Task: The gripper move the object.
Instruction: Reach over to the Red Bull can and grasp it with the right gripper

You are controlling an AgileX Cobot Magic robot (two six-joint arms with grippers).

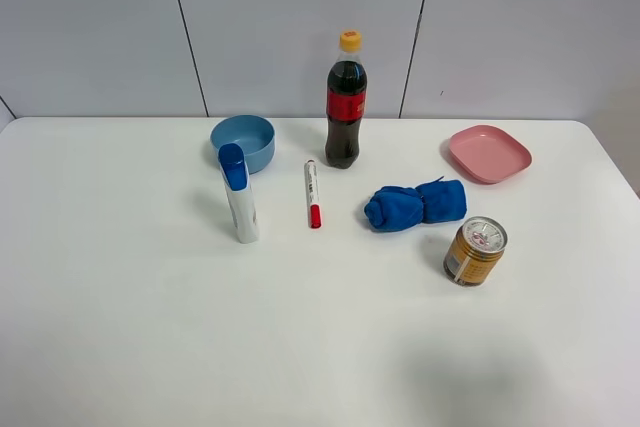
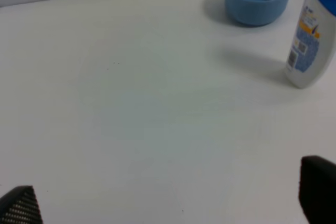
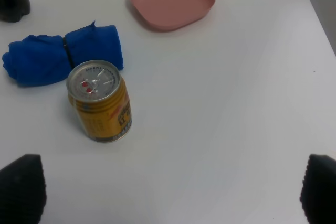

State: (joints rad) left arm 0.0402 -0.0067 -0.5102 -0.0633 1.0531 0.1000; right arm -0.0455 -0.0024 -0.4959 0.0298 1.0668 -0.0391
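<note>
We judge nothing done yet: can [image 1: 475,250] upright near the right edge, untouched; right gripper [image 3: 170,195] wide open, apart from it; reach, grasp, move all remain.

gold-orange can [image 1: 474,251], blue cloth [image 1: 415,205], pink plate [image 1: 489,153]

- White table [image 1: 120,347] fills the lower view, evenly lit.
- Pale grey panelled wall [image 1: 90,27] behind it, split by dark seams [image 1: 186,32].
- Shadows are soft.
</note>
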